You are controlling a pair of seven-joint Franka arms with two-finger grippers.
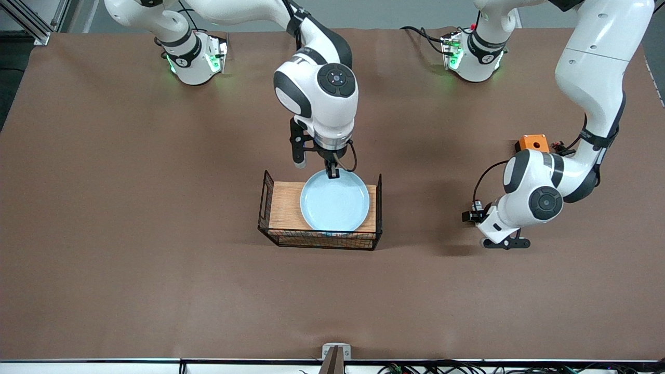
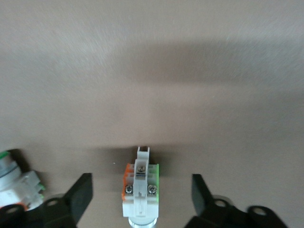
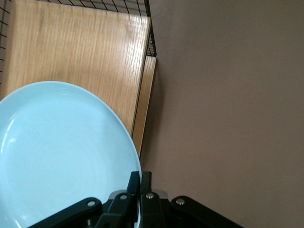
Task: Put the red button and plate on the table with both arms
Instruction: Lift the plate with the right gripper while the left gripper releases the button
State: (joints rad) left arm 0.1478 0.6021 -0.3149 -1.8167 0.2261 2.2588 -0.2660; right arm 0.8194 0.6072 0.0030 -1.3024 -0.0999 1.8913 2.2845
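The pale light-blue plate (image 1: 335, 201) lies over the wooden top of the wire-sided stand (image 1: 283, 205). My right gripper (image 1: 331, 171) is shut on the plate's rim at the edge farthest from the front camera. In the right wrist view its fingers (image 3: 140, 183) pinch the rim of the plate (image 3: 61, 152). My left gripper (image 1: 506, 243) is low over the brown table (image 1: 130, 208) toward the left arm's end. In the left wrist view it (image 2: 141, 197) is open, with the white-grey red button (image 2: 140, 190) lying on the table between the fingers, untouched. Its cap end is hidden.
A second white button part (image 2: 19, 185) with a green ring lies on the table beside the left gripper's finger. An orange box (image 1: 532, 143) sits by the left arm. The stand's wooden top (image 3: 80, 52) shows in the right wrist view.
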